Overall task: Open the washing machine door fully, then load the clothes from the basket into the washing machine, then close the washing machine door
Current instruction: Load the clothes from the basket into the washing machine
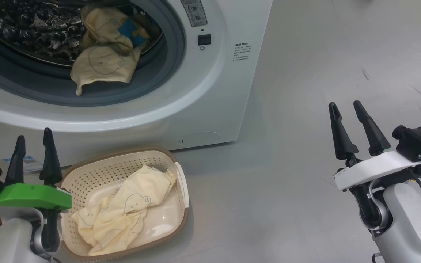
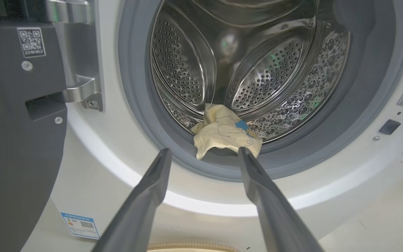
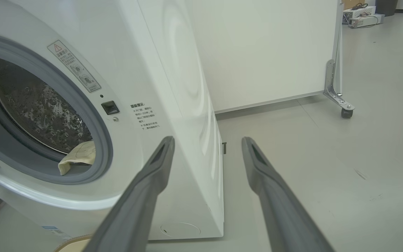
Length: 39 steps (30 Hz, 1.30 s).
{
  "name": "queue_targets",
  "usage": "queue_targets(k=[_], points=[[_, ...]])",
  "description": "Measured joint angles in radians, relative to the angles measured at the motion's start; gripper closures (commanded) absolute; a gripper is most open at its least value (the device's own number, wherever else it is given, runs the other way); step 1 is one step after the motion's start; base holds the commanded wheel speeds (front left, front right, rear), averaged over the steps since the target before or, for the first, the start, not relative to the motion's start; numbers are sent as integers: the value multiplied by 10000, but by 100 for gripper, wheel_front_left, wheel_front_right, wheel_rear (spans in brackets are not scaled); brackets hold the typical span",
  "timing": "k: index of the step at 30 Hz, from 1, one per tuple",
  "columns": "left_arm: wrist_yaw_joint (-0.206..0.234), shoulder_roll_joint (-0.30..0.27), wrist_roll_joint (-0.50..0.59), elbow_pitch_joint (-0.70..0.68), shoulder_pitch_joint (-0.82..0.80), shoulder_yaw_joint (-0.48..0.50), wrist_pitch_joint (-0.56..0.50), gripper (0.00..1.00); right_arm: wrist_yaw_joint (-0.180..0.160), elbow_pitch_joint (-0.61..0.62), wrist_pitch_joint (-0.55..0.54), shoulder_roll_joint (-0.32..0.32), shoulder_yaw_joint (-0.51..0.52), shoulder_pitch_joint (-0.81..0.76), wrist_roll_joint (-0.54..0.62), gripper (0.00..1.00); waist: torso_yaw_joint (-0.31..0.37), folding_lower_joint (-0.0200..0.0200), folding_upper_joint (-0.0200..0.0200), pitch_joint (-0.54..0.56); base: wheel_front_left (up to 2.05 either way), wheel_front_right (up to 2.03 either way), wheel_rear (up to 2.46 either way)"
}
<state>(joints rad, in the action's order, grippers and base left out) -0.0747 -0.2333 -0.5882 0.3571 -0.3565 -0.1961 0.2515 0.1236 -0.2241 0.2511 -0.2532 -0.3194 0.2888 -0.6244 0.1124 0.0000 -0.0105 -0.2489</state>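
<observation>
The left gripper and the right gripper both have their jaws spread wide and empty. At 7 o'clock in the head view, one yellow garment lies in the basket, just beside the left gripper. It is better to pinch its bunched middle, lift it clear of the rim, and carry it toward 11 o'clock, deep into the drum, past the garments hanging over the gasket.

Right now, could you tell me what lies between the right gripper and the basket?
Bare grey floor separates the right gripper from the basket, per the head view.
</observation>
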Motion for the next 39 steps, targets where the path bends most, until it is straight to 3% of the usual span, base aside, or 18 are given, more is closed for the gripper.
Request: queue_targets(k=[39], points=[[128, 435, 343, -1712, 1599, 652, 0, 0, 0, 558, 0, -236, -46, -382, -2, 0, -297, 0, 0, 359, 0, 0, 0]])
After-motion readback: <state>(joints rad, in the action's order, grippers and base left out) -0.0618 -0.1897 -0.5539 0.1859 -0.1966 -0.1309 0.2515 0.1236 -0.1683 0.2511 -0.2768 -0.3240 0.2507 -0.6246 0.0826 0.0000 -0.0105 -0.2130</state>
